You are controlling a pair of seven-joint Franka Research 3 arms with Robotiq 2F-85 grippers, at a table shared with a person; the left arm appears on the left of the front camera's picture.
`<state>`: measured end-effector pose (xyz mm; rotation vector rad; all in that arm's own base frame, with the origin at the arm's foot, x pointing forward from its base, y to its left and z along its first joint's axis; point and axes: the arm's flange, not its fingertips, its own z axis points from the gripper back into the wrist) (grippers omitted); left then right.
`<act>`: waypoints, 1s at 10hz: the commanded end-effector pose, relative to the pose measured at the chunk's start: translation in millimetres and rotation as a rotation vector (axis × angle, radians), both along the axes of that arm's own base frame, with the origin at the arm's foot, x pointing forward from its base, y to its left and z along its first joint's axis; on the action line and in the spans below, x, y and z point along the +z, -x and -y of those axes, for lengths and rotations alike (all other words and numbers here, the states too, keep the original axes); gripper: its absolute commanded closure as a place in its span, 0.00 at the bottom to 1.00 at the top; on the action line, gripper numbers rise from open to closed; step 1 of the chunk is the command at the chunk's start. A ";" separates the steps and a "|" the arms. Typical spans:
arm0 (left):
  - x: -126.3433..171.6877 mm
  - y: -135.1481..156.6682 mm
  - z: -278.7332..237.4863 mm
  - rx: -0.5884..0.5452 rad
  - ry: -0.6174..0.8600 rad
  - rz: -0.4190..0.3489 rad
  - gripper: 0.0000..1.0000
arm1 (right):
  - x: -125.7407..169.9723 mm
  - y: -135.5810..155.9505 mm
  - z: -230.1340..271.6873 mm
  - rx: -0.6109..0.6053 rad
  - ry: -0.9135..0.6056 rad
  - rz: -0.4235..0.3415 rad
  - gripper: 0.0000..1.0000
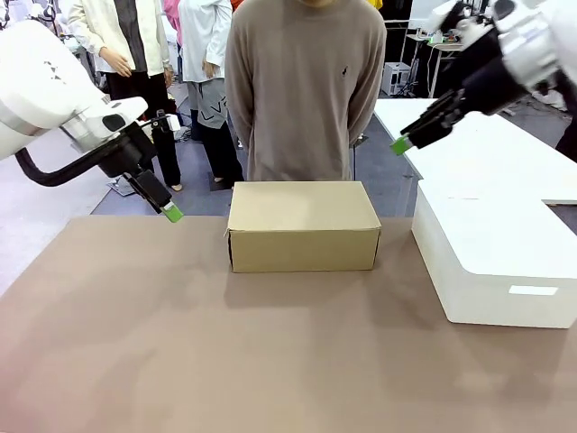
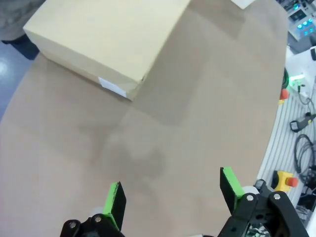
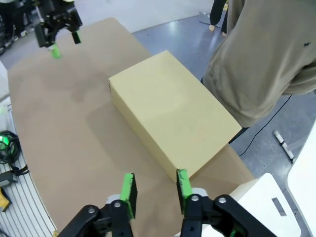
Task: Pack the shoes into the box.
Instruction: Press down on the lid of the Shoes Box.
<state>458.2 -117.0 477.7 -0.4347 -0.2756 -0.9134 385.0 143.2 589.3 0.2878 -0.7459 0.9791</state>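
The box [image 1: 302, 225] stands shut at the back edge of the brown table, its lid flat; it also shows in the left wrist view [image 2: 103, 39] and the right wrist view [image 3: 173, 113]. The shoes are out of view. My left gripper [image 1: 171, 213] hangs in the air left of the box, its jaws wide open [image 2: 173, 195] with nothing between them; it shows far off in the right wrist view [image 3: 57, 42]. My right gripper [image 1: 401, 144] is raised to the right of the box, its fingers [image 3: 155, 190] partly drawn together with a gap and nothing between them.
A big white block [image 1: 487, 244] lies at the table's right side. A person in a beige sweater [image 1: 306, 90] stands right behind the box. Bare brown table [image 1: 180, 343] stretches in front of and to the left of the box.
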 end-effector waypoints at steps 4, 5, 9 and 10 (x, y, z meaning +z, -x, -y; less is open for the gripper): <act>-8.0 24.2 7.4 0.007 -0.016 0.031 0.00 | -22.3 -49.6 -45.0 -0.054 0.062 -0.032 1.00; -11.1 22.5 8.0 0.009 -0.040 0.043 0.00 | -25.8 -52.4 -46.3 -0.070 0.071 -0.016 1.00; -3.5 21.1 9.4 -0.012 -0.007 0.026 0.00 | -30.5 -50.0 -44.9 -0.035 0.085 -0.037 1.00; -3.5 21.1 9.4 -0.012 -0.007 0.026 0.00 | -30.5 -50.0 -44.9 -0.035 0.085 -0.037 1.00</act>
